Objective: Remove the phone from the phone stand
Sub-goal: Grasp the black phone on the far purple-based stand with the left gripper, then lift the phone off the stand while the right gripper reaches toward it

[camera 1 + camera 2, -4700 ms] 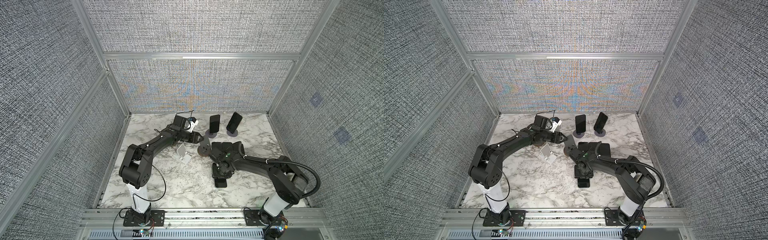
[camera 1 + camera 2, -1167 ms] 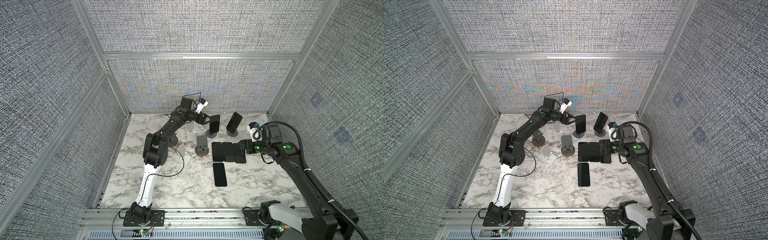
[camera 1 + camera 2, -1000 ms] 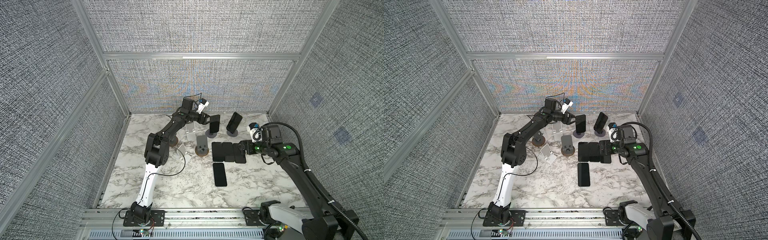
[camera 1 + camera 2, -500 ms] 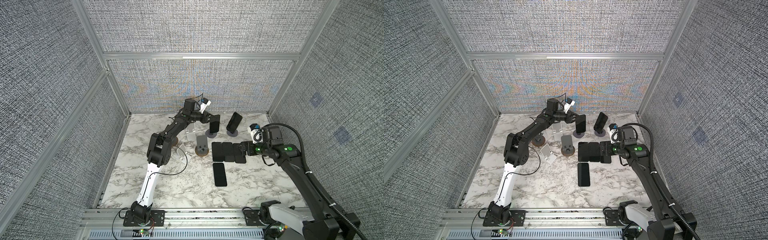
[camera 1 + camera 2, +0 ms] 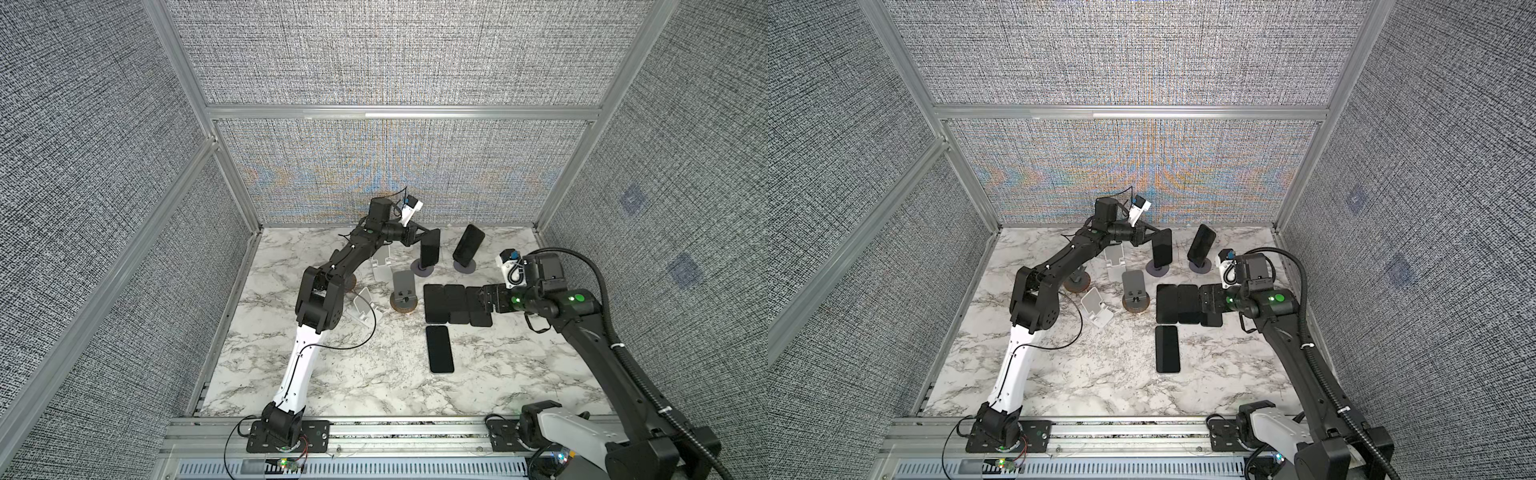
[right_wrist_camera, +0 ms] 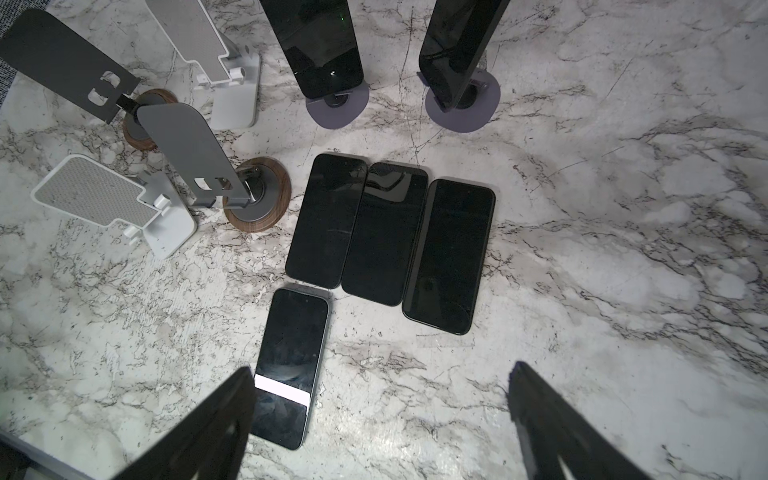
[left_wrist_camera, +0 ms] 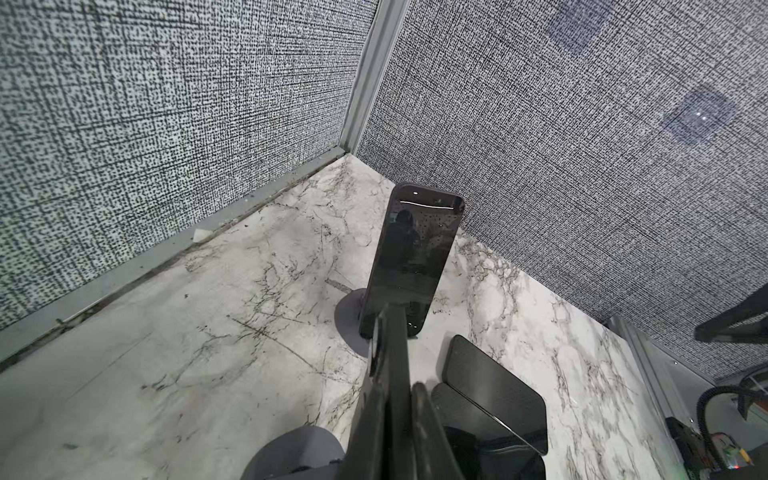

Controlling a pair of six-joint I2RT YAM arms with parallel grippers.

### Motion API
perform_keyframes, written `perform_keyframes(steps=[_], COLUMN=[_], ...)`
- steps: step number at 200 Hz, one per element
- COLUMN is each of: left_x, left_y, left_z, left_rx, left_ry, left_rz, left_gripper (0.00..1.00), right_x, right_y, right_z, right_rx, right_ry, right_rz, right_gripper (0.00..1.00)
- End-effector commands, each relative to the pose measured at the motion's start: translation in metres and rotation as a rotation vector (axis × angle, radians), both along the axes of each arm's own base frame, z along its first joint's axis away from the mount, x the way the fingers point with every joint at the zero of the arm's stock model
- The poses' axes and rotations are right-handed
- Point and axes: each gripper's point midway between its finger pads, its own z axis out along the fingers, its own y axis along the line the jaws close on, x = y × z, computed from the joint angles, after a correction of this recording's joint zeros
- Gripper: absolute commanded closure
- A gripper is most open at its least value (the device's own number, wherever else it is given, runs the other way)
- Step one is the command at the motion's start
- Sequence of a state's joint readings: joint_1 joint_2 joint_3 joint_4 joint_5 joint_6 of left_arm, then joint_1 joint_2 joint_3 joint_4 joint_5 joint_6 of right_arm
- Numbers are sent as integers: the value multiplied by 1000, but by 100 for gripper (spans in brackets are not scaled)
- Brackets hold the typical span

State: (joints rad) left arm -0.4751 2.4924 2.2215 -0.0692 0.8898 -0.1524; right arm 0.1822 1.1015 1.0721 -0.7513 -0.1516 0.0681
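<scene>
Left gripper (image 5: 430, 235) clamps the phone (image 5: 428, 253) — edge-on only in the left wrist view — upright on its stand (image 5: 422, 271), screen frontward; right gripper (image 6: 380, 374) spread wide.

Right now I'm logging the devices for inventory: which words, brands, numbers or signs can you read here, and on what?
No text is readable in any view.
Flat phones: dark screens, no marking.
Gripped phone and other standing phone: blank.
Empty stands: no visible label.
Blue patch on left wrist camera: too small to read.
</scene>
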Motion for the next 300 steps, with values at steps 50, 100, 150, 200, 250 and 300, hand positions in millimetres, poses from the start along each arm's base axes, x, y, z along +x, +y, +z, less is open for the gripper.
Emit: perform_keyframes(steps=[50, 100, 150, 200, 250, 300], left_x=[-5, -9, -23, -54, -90, -108], left_y=[0, 2, 3, 6, 13, 17], left_z=[-3, 32, 73, 74, 79, 83], left_rx=[9, -19, -52, 21, -39, -71], left_ry=[27, -11, 9, 196, 382, 419], left_rz=[-10, 12, 60, 124, 102, 73], left_gripper=[100, 100, 100, 100, 100, 100], right_x=[0, -3, -1, 13, 41, 66], right_y=[-2, -3, 5, 36, 87, 126], right_z=[4, 7, 14, 36, 43, 23], right_rx=[-14, -12, 3, 5, 18, 65], right_ry=[-14, -21, -32, -104, -132, -80], right_rz=[0, 0, 22, 88, 184, 241], right_gripper=[10, 10, 11, 10, 9, 7])
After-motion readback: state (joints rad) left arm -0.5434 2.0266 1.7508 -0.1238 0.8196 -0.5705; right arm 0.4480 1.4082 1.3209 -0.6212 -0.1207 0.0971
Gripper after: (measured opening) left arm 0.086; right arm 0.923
